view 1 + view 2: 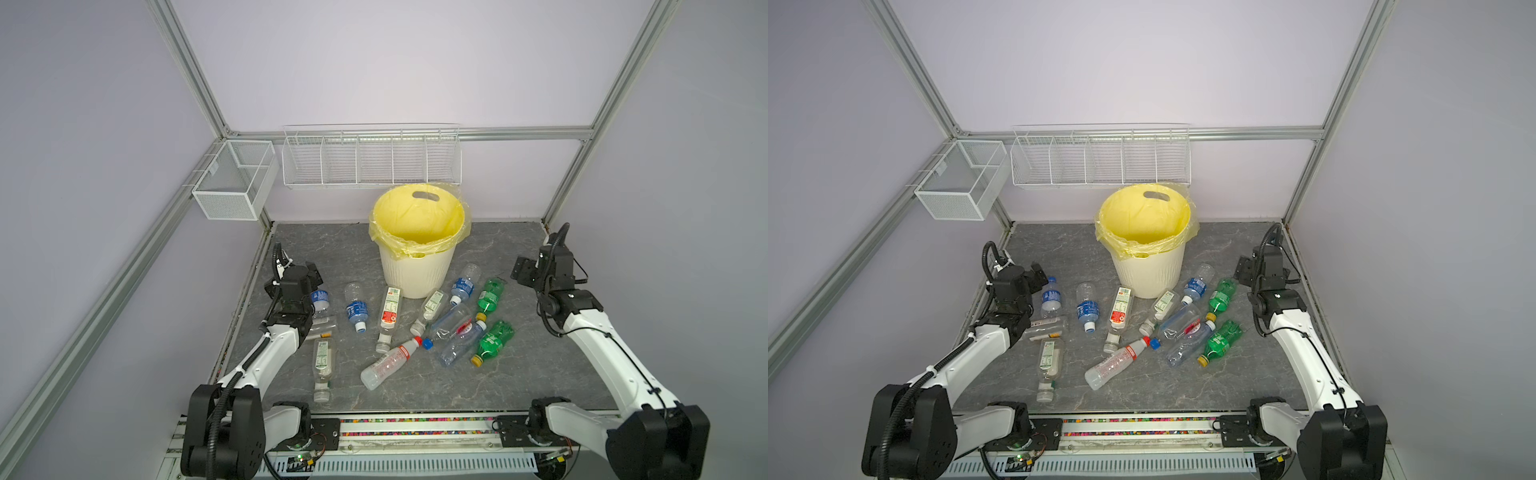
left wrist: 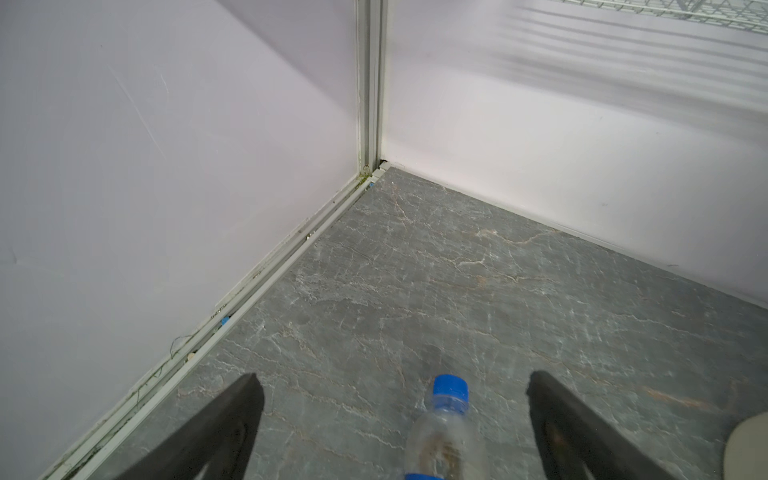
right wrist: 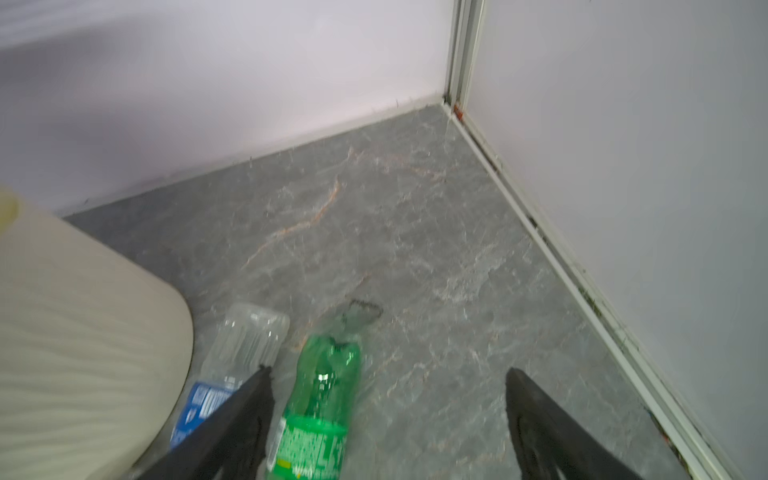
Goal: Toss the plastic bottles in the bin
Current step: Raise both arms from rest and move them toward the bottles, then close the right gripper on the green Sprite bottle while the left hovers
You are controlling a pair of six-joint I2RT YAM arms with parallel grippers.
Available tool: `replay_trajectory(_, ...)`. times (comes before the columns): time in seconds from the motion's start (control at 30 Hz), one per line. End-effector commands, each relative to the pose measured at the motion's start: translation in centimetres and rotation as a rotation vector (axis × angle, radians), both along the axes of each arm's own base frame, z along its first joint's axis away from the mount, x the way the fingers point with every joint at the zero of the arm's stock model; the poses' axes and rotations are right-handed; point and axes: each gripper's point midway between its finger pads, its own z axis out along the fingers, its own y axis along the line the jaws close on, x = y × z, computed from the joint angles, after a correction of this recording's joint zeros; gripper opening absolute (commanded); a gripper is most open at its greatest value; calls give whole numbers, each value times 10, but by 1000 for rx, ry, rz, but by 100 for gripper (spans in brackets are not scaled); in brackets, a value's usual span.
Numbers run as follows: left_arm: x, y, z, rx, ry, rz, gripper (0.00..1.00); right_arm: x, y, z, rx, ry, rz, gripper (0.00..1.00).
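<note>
**Operator:** Left fingers (image 2: pixel 224 428)?
**Technician:** Spread wide and empty. A blue-capped bottle (image 2: pixel 446 432) lay on the desk (image 1: pixel 519 374) between them.
**Operator:** Task items?
**Technician:** The plastic bottles (image 1: pixel 390 311) lay scattered before the upright bin (image 1: pixel 415 270).
**Operator:** Right fingers (image 3: pixel 232 428)?
**Technician:** Wide and empty, with a green bottle (image 3: pixel 320 399) between them, ungripped.

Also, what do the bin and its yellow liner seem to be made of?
The bin: likely rigid plastic, matte cream, with moulded ribs. Its liner: thin translucent yellow plastic film, wrinkled and folded over the rim.
</note>
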Motion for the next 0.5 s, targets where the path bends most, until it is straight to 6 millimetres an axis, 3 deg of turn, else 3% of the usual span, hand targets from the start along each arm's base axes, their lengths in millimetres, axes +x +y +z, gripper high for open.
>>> replay_trajectory(0.0, -6, -16, 1, -113, 79, -49, 99, -36, 19, -24, 124, 161, 45, 88)
replay_trajectory(0.1, -9, -32, 4, -168, 116, -115, 99, -47, 28, -26, 172, 167, 79, 88)
replay_trajectory(0.33, -30, -62, 2, -248, 164, -207, 99, -72, 28, -44, 200, 242, 59, 88)
replay_trajectory(0.47, -38, -81, -7, -295, 226, -278, 99, -87, 28, -69, 218, 308, 48, 88)
